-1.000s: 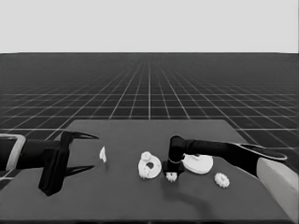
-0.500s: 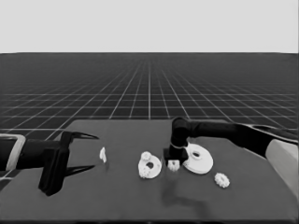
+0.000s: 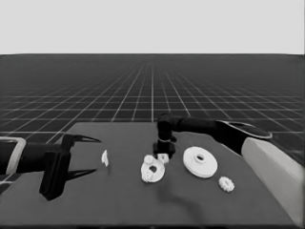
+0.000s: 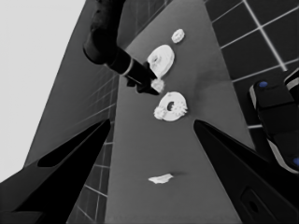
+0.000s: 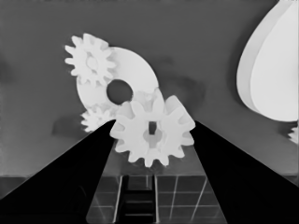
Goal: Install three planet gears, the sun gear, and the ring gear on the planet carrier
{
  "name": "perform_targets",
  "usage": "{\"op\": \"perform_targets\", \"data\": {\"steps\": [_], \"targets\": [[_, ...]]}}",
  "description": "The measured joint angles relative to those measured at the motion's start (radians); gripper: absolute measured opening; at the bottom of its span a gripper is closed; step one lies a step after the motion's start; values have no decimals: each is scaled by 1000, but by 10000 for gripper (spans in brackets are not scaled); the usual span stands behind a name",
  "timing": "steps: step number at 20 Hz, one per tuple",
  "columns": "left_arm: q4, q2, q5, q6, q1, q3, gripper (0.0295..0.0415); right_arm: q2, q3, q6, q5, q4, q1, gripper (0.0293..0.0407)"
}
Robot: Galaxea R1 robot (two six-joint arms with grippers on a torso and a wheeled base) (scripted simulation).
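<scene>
The right claw (image 5: 152,140) grips a small white toothed gear (image 5: 153,134) between its two fingers, held just above the smaller round part (image 3: 152,170) near the worktop's (image 3: 119,205) middle. That flat disc already carries two gears, plainest in the right wrist view. The thicker larger round part (image 3: 200,161) lies beside it, another gear (image 3: 226,183) nearer. The left claw (image 3: 78,155) waits wide open and empty near a thin white piece (image 3: 105,158).

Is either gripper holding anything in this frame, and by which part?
The right gripper holds a small white toothed gear by opposite sides of its toothed rim, beside the smaller round part. The left gripper, waiting over the table's left end, holds nothing.
</scene>
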State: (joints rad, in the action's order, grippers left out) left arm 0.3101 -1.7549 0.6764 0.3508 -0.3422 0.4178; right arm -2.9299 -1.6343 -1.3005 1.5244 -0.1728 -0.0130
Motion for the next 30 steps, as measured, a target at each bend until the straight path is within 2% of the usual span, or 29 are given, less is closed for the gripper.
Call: {"op": "perform_targets", "data": {"steps": [2, 4, 5, 12, 13, 14, 15, 16, 22, 23, 25, 30], "targets": [[0, 0, 0, 0, 0, 0, 385, -2, -5, 2, 0, 0, 0, 312], [0, 0, 0, 0, 0, 0, 385, -20, -63, 36, -36, -93, 100, 312], [0, 0, 0, 0, 0, 0, 385, -25, -82, 47, -46, -112, 122, 312], [0, 0, 0, 0, 0, 0, 385, -34, -111, 63, -62, -138, 150, 312], [0, 0, 0, 0, 0, 0, 385, -35, -112, 63, -62, -138, 150, 344], [0, 0, 0, 0, 0, 0, 385, -35, -112, 63, -62, -138, 150, 372], [0, 0, 0, 0, 0, 0, 385, -35, -112, 63, -62, -138, 150, 381], [0, 0, 0, 0, 0, 0, 385, -35, -112, 63, -62, -138, 150, 383], [0, 0, 0, 0, 0, 0, 385, -35, -112, 63, -62, -138, 150, 385], [0, 0, 0, 0, 0, 0, 385, -16, -53, 30, -31, -87, 98, 385], [0, 0, 0, 0, 0, 0, 385, -6, -16, 8, -9, -31, 32, 385], [0, 0, 0, 0, 0, 0, 385, -4, -7, 3, -1, -2, 2, 385]]}}
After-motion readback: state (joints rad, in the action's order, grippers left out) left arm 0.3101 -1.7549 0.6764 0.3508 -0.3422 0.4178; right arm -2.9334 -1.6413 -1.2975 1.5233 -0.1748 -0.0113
